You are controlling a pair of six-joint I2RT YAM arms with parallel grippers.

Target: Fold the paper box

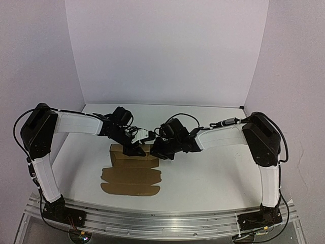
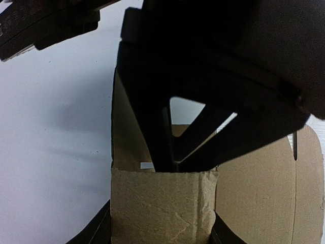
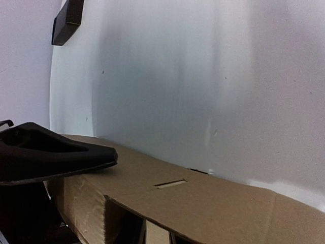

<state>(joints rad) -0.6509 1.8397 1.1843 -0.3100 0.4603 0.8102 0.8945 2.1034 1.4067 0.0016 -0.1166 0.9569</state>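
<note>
The paper box (image 1: 133,161) is brown cardboard lying mid-table, its far part raised into a low box shape and two flat flaps spread toward me. My left gripper (image 1: 136,149) sits on the raised part's middle. In the left wrist view an upright cardboard flap (image 2: 162,203) fills the gap between its fingers (image 2: 96,231), touching both. My right gripper (image 1: 161,151) presses at the box's right end; its dark fingers (image 2: 167,147) run down behind that flap and the tips are hidden. The right wrist view shows the slotted top panel (image 3: 203,198).
White walls close in the white table (image 1: 213,173) at the back and sides. A black part of an arm shows in the right wrist view. Both arms reach inward and meet over the box.
</note>
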